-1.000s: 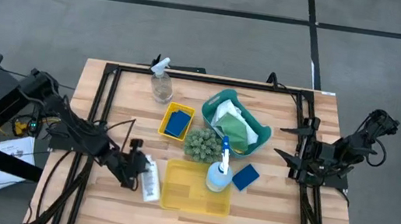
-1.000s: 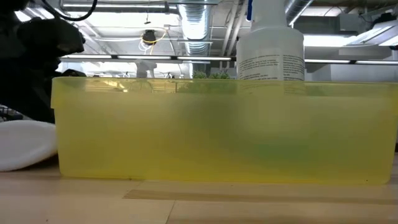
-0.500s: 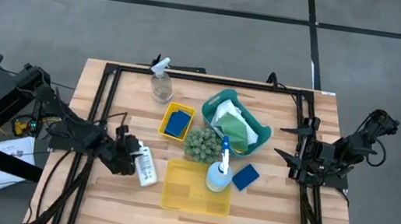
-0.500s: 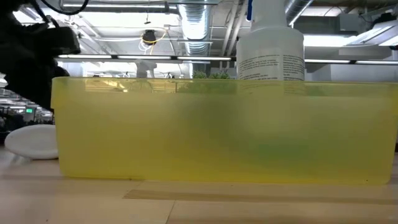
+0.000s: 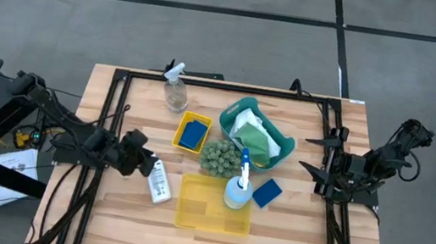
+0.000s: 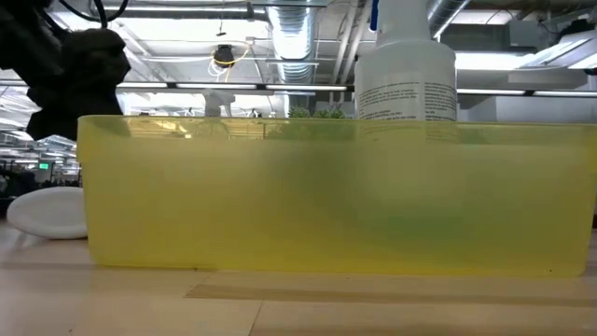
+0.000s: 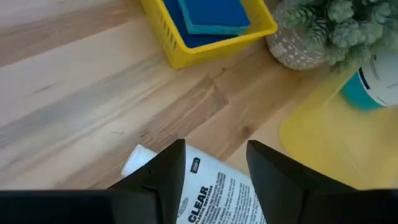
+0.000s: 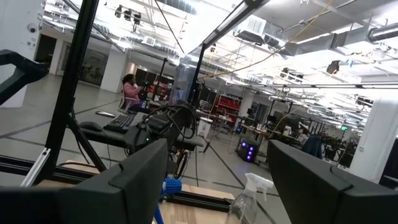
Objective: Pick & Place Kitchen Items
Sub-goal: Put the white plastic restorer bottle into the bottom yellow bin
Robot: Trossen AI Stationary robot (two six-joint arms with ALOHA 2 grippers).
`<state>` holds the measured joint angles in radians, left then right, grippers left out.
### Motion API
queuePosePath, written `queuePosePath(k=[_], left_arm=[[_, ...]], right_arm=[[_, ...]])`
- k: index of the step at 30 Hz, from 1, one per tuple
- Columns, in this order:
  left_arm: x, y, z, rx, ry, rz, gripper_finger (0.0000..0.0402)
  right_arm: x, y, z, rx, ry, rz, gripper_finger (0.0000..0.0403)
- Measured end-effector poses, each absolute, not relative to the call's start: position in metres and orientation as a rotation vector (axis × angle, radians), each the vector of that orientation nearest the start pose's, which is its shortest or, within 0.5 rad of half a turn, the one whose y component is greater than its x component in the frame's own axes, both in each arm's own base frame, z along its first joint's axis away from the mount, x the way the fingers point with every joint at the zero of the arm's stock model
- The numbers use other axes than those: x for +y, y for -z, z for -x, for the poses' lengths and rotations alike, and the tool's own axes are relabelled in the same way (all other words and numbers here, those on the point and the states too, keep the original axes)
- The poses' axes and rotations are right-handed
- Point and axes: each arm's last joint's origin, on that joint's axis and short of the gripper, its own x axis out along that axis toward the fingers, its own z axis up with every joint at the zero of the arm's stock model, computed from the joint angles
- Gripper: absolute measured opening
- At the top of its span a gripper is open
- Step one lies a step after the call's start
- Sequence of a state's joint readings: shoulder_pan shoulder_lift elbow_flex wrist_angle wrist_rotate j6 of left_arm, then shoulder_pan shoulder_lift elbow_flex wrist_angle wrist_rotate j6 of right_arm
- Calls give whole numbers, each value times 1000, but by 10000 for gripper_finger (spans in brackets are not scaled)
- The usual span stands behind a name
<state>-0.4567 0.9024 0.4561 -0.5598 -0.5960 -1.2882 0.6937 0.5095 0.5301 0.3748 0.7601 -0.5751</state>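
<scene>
A small white bottle (image 5: 158, 181) lies on its side on the table, left of the large yellow bin (image 5: 213, 205). It also shows in the low view (image 6: 51, 213) and, with its label up, in the left wrist view (image 7: 214, 196). My left gripper (image 5: 144, 166) is open above the bottle's far-left end and clear of it, with its fingers (image 7: 163, 171) on either side of the bottle in the wrist view. My right gripper (image 5: 314, 154) is open and empty at the table's right side. A blue sponge (image 5: 266, 192) lies on the table.
A blue-capped spray bottle (image 5: 236, 189) stands at the large bin's right side. A small yellow bin (image 5: 192, 131) holds a blue sponge. A teal basket (image 5: 241, 108) holds cloths. A green potted plant (image 5: 217, 156) and a clear spray bottle (image 5: 175, 92) stand farther back.
The white bottle has shifted a little toward the table's far edge, away from the near-left corner of the large bin, and now lies still. My left gripper has moved toward the far and left edges and has risen clear above the bottle.
</scene>
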Motion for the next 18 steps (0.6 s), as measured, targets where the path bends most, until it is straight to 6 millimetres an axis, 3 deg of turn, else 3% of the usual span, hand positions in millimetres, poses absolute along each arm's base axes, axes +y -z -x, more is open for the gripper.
queuePosePath(k=[3,7,10,18], left_arm=[[-51,-180,-142,625,-679,753,190],[-38,-172,-135,690,-884,1001,227],[-34,-168,-133,704,-993,1086,252],[-30,-160,-149,609,-1087,1242,273]], right_arm=[[58,-332,-101,-268,148,305,268],[58,-333,-101,-279,150,294,268],[58,-334,-101,-283,151,290,268],[58,-334,-101,-284,152,297,268]])
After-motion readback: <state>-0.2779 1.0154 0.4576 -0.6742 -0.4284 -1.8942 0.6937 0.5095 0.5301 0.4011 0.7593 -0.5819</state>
